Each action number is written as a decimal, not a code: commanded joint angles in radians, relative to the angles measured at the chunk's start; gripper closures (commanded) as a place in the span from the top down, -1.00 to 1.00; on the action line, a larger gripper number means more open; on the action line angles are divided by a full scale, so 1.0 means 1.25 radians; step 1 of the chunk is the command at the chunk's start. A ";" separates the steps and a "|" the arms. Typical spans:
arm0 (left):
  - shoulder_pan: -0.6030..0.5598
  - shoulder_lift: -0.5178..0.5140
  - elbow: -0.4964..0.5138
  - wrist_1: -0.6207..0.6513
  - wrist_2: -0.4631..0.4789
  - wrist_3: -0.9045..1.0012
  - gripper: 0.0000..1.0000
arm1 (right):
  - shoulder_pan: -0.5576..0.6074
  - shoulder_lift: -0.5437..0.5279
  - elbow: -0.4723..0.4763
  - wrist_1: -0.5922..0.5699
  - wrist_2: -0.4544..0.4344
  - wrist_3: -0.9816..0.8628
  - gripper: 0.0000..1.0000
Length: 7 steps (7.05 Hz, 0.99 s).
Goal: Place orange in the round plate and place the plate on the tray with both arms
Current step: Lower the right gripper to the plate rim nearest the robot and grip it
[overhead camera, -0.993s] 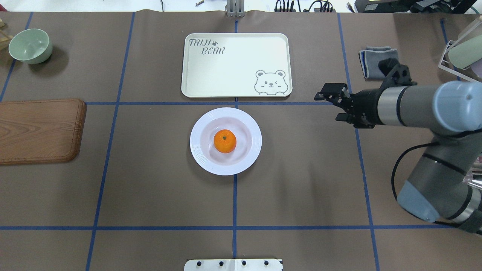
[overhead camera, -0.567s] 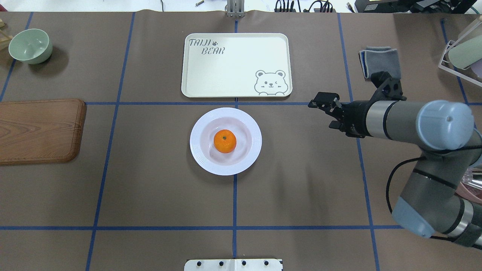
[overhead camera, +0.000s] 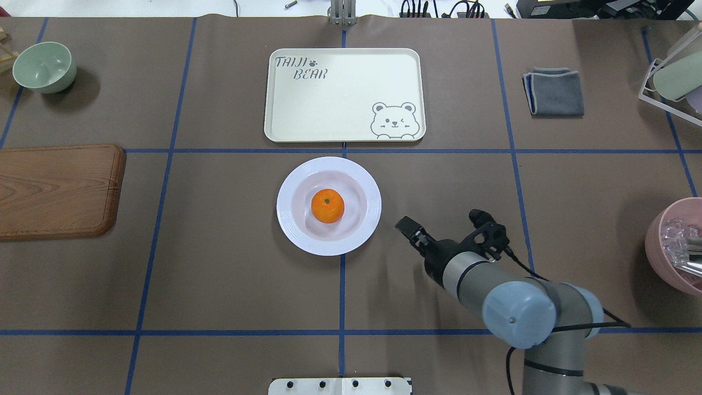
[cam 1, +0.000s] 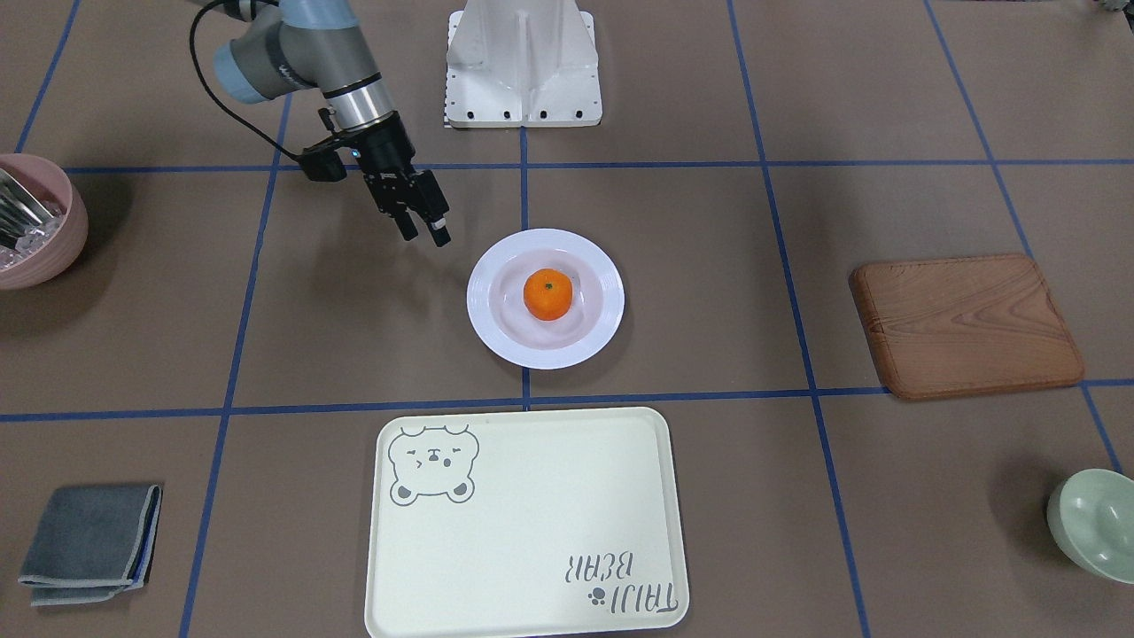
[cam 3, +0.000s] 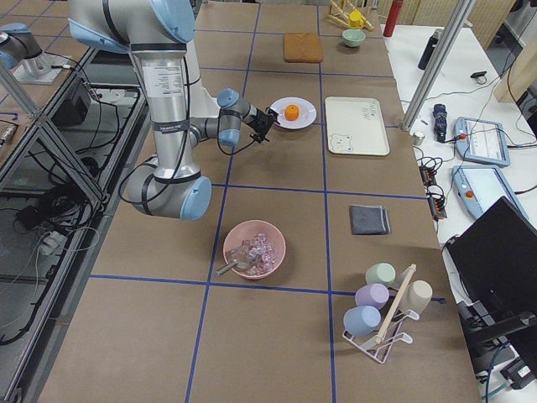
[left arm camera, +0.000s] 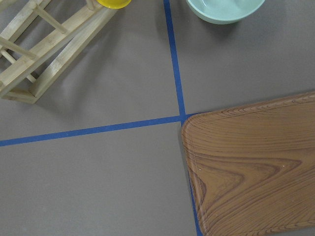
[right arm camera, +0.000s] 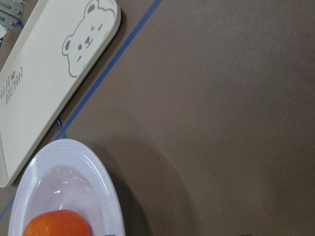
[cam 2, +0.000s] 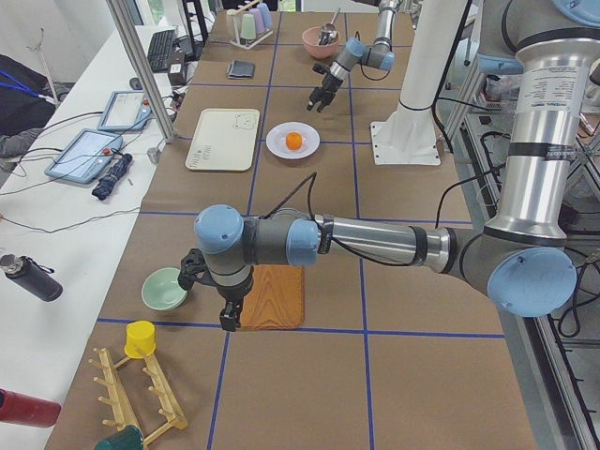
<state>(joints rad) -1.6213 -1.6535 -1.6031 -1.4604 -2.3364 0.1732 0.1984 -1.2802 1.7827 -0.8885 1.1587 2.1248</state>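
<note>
The orange lies in the well of the round plate, at the table's middle. Just beyond the plate is the tray, with nothing on it. My right gripper is open and holds nothing. It hangs a short way off the plate's rim on the robot's right, its fingers pointing at the plate without touching it. The right wrist view shows the plate's rim, part of the orange and the tray. My left gripper shows only in the exterior left view, over the wooden board's corner; I cannot tell whether it is open or shut.
A wooden board and a green bowl lie far left. A folded grey cloth, a cup rack and a pink bowl are on the right. Bare brown table surrounds the plate.
My right arm has swung in from the far right, and its gripper has come toward the robot and leftward to the plate's near right side. Plate and orange have not moved.
</note>
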 commanded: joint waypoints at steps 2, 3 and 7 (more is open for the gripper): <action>-0.004 0.004 0.000 0.000 0.000 0.000 0.97 | -0.041 0.059 -0.038 -0.002 -0.042 0.046 0.26; -0.004 0.004 0.000 0.000 0.000 0.000 0.97 | -0.043 0.085 -0.041 -0.018 -0.046 0.051 0.21; -0.004 0.010 0.000 -0.001 -0.001 0.000 0.97 | -0.040 0.127 -0.064 -0.062 -0.046 0.053 0.23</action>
<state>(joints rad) -1.6260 -1.6422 -1.6030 -1.4619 -2.3373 0.1733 0.1453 -1.1322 1.7145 -0.9588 1.1015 2.1903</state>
